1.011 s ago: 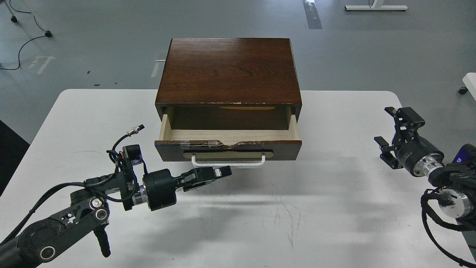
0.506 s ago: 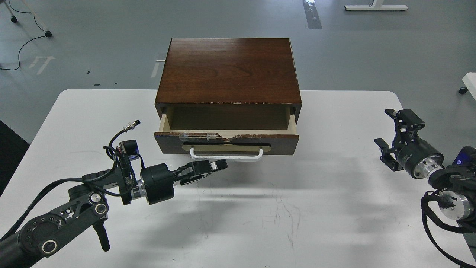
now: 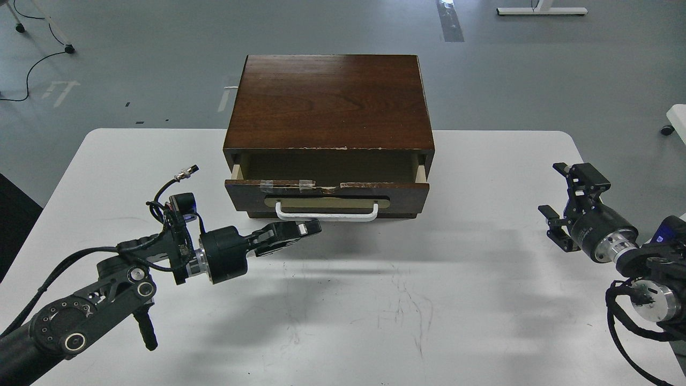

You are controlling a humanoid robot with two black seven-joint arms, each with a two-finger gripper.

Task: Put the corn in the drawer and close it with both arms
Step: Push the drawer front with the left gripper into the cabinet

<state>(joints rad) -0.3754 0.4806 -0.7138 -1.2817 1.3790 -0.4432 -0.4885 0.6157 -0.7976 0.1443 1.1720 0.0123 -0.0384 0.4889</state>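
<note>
The dark brown drawer [image 3: 327, 194] with its white bar handle [image 3: 326, 214] and chipped, taped top edge stands about half open in the wooden cabinet [image 3: 329, 102]; a wide gap shows. The corn is hidden from view. My left gripper [image 3: 308, 229] is shut and empty, its tips just below and in front of the handle's left half. My right gripper [image 3: 568, 201] is open and empty, well to the right of the drawer above the white table [image 3: 375, 300].
The cabinet sits at the table's far middle edge. Bare table lies in front of the drawer and to both sides. The grey floor beyond holds cables [image 3: 32, 59] and furniture feet [image 3: 541, 9].
The drawer has slid inward from well open to about half open as my left gripper moved forward against its front. The right gripper drifted slightly down and stayed open.
</note>
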